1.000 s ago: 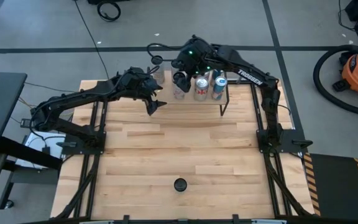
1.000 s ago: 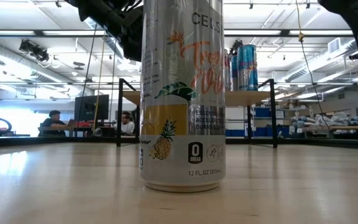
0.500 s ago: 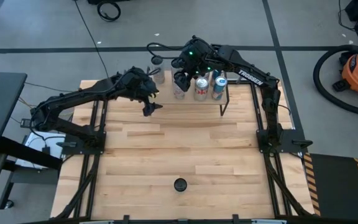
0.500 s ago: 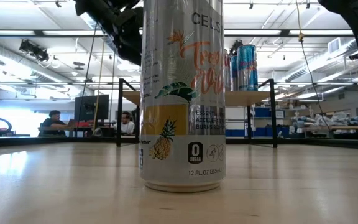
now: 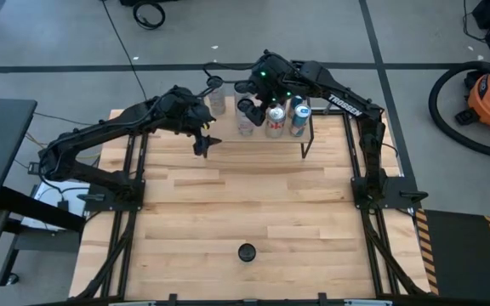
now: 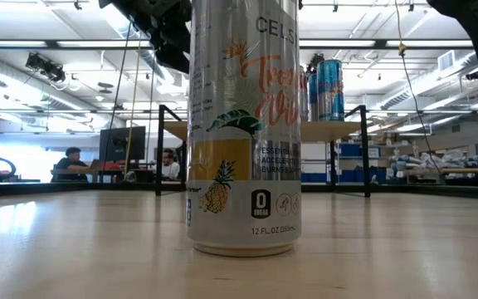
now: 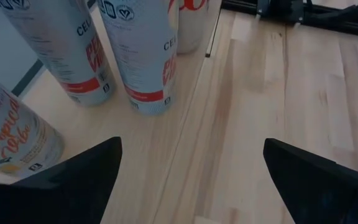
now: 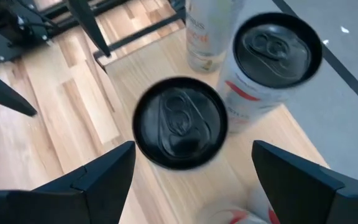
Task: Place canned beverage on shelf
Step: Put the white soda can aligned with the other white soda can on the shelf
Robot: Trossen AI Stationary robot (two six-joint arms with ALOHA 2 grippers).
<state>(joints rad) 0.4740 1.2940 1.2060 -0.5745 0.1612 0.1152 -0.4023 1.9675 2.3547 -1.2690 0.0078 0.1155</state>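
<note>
Change from the earlier high view: the left end effector (image 5: 201,144) has hardly moved and is still beside the shelf (image 5: 308,136). The right end effector (image 5: 247,109) has kept its station over the can row at the far edge. The cans have not shifted.

High view, count: one dark-topped can (image 5: 246,252) stands alone near the front edge of the surface, well apart from both arms. At the shelf stand a silver can (image 5: 245,127), a red-and-white can (image 5: 275,121) and a blue can (image 5: 300,119). A pale can (image 5: 218,103) stands just to their left.

Low view: the front can (image 6: 243,124), printed with a pineapple, stands upright on the surface and fills the middle of the picture. Behind it the shelf (image 6: 343,130) carries two blue cans (image 6: 326,90) on its plank. Two people sit at desks in the room beyond.

Left wrist view: the left end effector (image 7: 191,186) is fully spread and has hold of nothing. Four cans stand ahead of it: two with a red band (image 7: 73,56) (image 7: 143,56), one with red lettering (image 7: 191,25), and one tropical-print can (image 7: 11,137).

Right wrist view: the right end effector (image 8: 191,180) is spread wider than the black-topped can (image 8: 180,121) beneath it, and its fingers (image 8: 86,180) do not touch that can. A red-banded can (image 8: 272,56) stands just beside it. A third pale can (image 8: 207,31) stands behind.
</note>
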